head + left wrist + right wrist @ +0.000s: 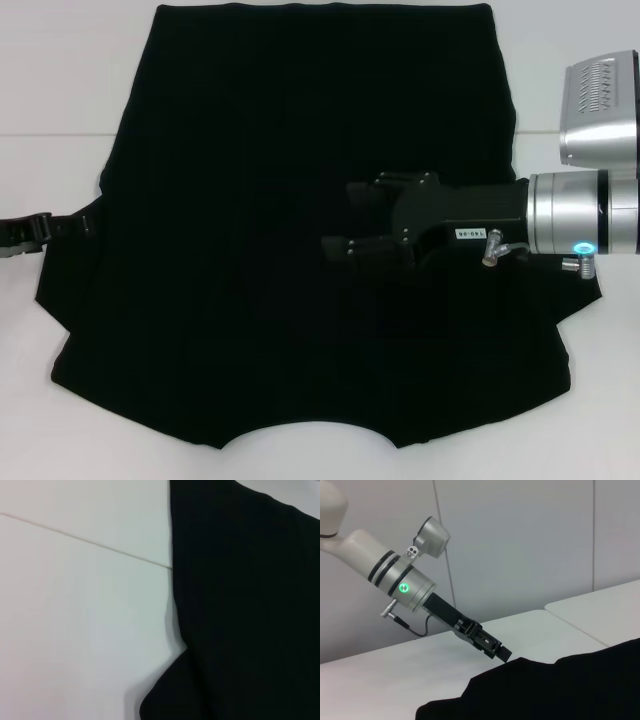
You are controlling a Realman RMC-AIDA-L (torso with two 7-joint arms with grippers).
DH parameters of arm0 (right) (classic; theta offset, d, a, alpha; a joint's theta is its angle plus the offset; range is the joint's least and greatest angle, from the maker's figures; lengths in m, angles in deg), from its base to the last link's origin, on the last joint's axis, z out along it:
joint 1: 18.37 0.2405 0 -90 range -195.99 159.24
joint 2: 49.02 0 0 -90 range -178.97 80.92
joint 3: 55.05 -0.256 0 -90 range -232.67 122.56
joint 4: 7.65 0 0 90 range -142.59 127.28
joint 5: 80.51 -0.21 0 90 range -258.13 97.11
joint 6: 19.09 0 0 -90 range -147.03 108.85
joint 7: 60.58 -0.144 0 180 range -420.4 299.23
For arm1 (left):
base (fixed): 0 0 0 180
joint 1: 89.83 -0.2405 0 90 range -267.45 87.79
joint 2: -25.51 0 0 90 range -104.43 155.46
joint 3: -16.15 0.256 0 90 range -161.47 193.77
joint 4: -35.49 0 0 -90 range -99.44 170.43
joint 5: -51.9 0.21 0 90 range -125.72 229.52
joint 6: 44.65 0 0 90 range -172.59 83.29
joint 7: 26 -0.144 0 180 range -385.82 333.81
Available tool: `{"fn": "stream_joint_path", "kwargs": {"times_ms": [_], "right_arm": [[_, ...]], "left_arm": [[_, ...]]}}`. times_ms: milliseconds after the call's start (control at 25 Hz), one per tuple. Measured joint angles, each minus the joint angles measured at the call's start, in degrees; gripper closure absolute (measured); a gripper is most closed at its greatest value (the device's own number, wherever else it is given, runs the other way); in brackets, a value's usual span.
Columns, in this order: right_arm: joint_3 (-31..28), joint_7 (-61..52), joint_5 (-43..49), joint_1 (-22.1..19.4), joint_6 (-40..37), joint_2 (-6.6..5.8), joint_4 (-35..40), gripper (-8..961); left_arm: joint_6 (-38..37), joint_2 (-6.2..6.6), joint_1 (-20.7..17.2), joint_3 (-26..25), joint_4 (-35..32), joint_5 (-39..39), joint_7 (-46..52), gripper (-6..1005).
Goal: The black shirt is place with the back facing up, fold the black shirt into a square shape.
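Note:
The black shirt [250,180] lies spread flat on the white table [60,90], plain side up, with its collar at the near edge. It also shows in the left wrist view [250,605] and in the right wrist view [560,690]. My right gripper [350,218] reaches in from the right and hovers over the middle of the shirt, its fingers apart and empty. My left gripper [75,225] is low at the shirt's left sleeve edge. The right wrist view shows its tip [503,654] just above the cloth's edge.
A thin seam [50,135] runs across the white table and also shows in the left wrist view [85,542]. The right arm's silver links [600,110] stand over the table's right side. A grey wall [520,540] is behind the table.

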Motion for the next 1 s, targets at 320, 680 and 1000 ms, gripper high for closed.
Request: {"fn": "stream_joint_path", "kwargs": {"times_ms": [320, 680, 1000], "right_arm": [[-0.35, 0.31, 0.01, 0.11, 0.20, -0.02, 0.12, 26], [-0.13, 0.33, 0.02, 0.21, 0.94, 0.02, -0.03, 26], [-0.22, 0.33, 0.02, 0.22, 0.94, 0.14, -0.13, 26]], "left_arm": [[2.44, -0.12, 0.37, 0.95, 0.94, 0.19, 0.27, 96], [3.38, -0.19, 0.27, 0.95, 0.94, 2.84, 1.28, 96], [3.96, -0.22, 0.03, 1.46, 1.74, 3.15, 1.44, 96]]}}
